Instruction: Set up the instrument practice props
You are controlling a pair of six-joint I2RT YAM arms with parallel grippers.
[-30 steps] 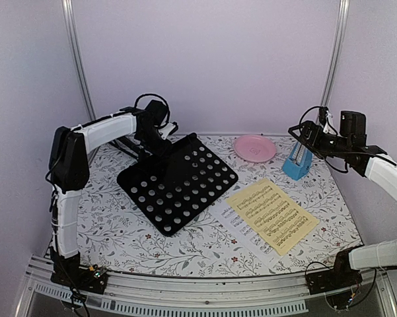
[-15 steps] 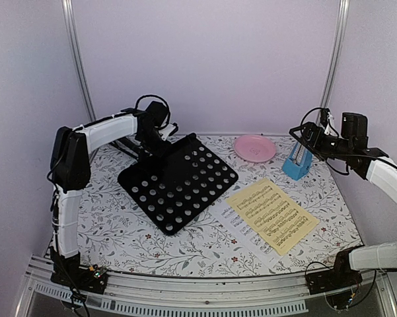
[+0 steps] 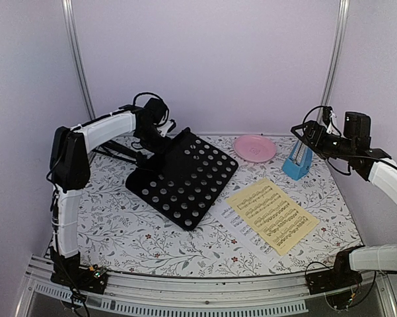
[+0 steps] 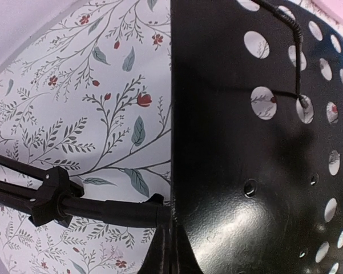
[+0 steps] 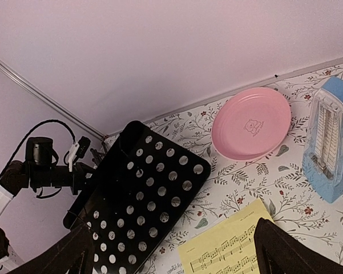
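Raised and tilted since a second ago: music stand [image 3: 185, 181], likely stiff and top-heavy, pinched at rear edge by left gripper [image 3: 157, 140]; right gripper [image 3: 310, 137] wide, empty.

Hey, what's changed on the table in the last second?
The left hand closed on the music stand at its far edge and lifted it, so the tray tilts and its near corner pulled back. The right hand stayed open near the metronome. The yellow sheet, white sheet and pink plate did not move.
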